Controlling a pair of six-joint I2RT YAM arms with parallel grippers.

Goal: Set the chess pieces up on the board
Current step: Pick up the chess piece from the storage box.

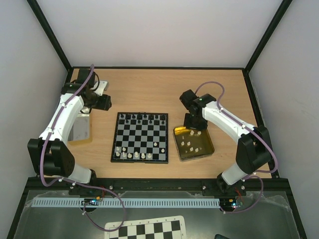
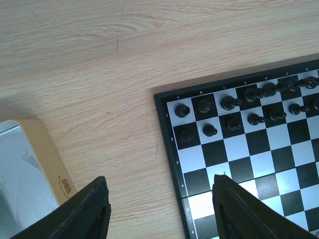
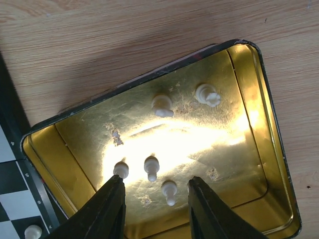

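Pale wood tabletop under white walls. Leave left gripper [image 2: 160,184] where it hangs beside board [image 1: 141,137], fingers apart and empty, clear of black pieces [image 2: 229,103] ranked on the far rows. Over gold tin [image 3: 259,89], with right gripper [image 3: 156,185] spread and holding nothing, centre on one white piece [image 3: 169,191], lower straight, pinch below its head without knocking the rest.

Bright, even light; harsh glare blooms across the gold tin [image 3: 209,139].
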